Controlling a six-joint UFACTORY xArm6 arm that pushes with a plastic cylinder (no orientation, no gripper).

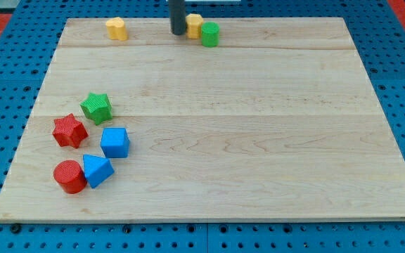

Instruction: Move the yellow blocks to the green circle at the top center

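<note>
A green circle block [210,34] stands at the view's top centre of the wooden board [259,140]. A yellow block [195,25] touches its left side, shape unclear as the rod partly hides it. My tip [178,32] is right against that yellow block's left side. A second yellow block [117,29], roughly heart-shaped, sits apart at the view's top left, well to the left of my tip.
A cluster sits at the view's lower left: a green star [96,107], a red star [69,131], a blue cube [115,142], a blue wedge-like block [97,171] and a red circle [69,176].
</note>
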